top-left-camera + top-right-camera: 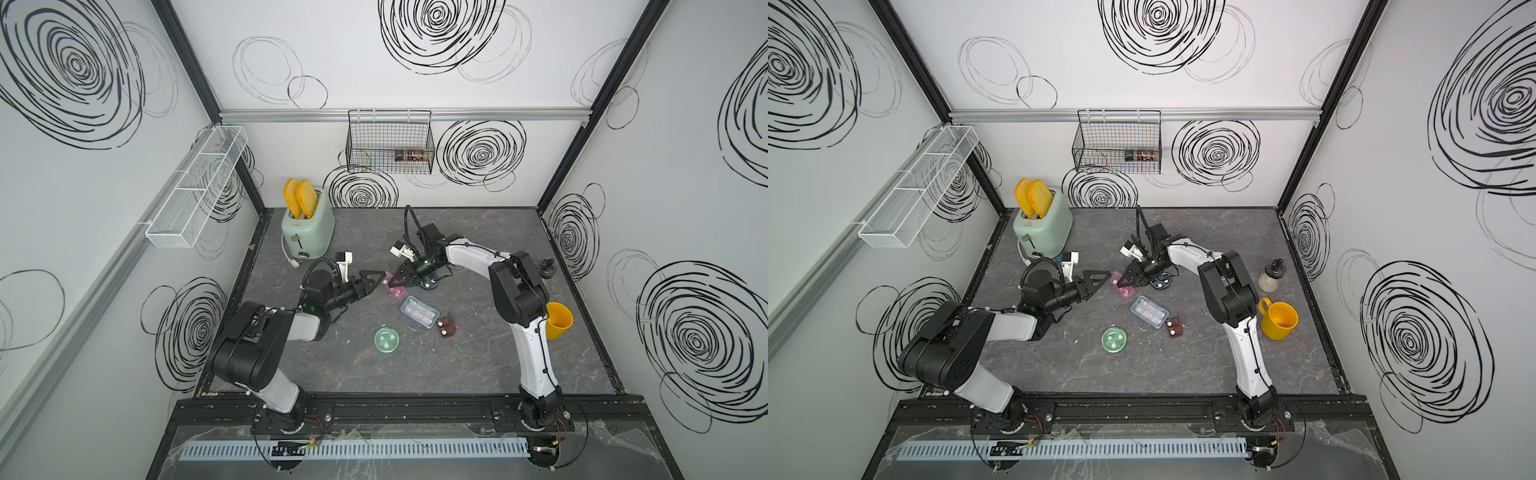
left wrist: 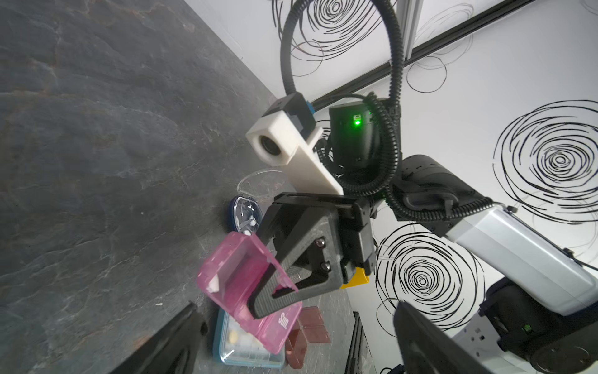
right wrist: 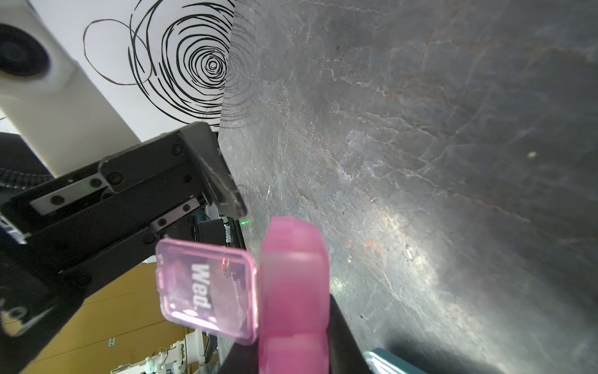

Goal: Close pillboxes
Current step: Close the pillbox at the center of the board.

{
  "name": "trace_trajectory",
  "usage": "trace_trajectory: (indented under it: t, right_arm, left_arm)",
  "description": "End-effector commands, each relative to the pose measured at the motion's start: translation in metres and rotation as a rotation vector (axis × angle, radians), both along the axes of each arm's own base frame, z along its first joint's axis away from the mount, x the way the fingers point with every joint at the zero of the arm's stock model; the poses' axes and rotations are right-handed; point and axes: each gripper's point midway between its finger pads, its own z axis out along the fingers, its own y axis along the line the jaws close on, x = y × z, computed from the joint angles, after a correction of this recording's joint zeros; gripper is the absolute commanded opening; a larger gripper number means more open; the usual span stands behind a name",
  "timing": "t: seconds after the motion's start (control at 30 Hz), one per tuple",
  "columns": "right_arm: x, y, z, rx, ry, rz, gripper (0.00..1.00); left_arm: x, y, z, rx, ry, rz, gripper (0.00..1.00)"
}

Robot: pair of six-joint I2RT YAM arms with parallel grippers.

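Tabletop [image 1: 498, 353]: pink pillbox [image 1: 395, 293] half-hidden behind right fingers [image 1: 400, 278]

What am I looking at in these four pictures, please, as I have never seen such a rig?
Two robot arms work at a grey table. Two pictures look down from overhead; the other two come from a camera on each arm's wrist. The right gripper is shut on a pink pillbox; its Wed lid is open. The left gripper is open beside it. On the table lie a blue-grey pillbox, a green round pillbox, a brown pillbox and a dark round pillbox, plus a toaster and a yellow mug.
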Motion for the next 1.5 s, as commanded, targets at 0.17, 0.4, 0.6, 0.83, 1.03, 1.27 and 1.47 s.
trace_trajectory:
  t: [0.17,0.4,0.6,0.83,1.03,1.27,1.47]
  right_arm:
    - [-0.004,0.004,0.029,0.073,-0.028,0.013,0.09]
    - [-0.005,0.004,0.031,0.081,-0.032,0.009,0.09]
    - [-0.004,0.004,0.032,0.085,-0.040,0.006,0.09]
    - [-0.003,0.004,0.030,0.078,-0.046,0.004,0.09]
    - [-0.002,0.004,0.027,0.073,-0.045,0.002,0.09]
    - [-0.003,0.005,0.031,0.087,-0.049,0.006,0.09]
    - [-0.005,0.005,0.030,0.097,-0.036,0.013,0.09]
  left_arm:
    - [0.012,-0.014,0.012,-0.077,-0.021,0.019,0.96]
    - [0.013,-0.021,0.009,-0.106,-0.005,0.014,0.93]
    - [0.013,-0.019,0.003,-0.120,0.017,0.028,0.69]
    - [0.013,-0.019,0.005,-0.147,0.016,0.027,0.63]
    - [0.015,-0.016,0.002,-0.141,0.031,0.040,0.54]
    - [0.016,-0.014,0.000,-0.167,0.039,0.051,0.49]
    - [0.018,-0.014,0.000,-0.166,0.038,0.055,0.38]
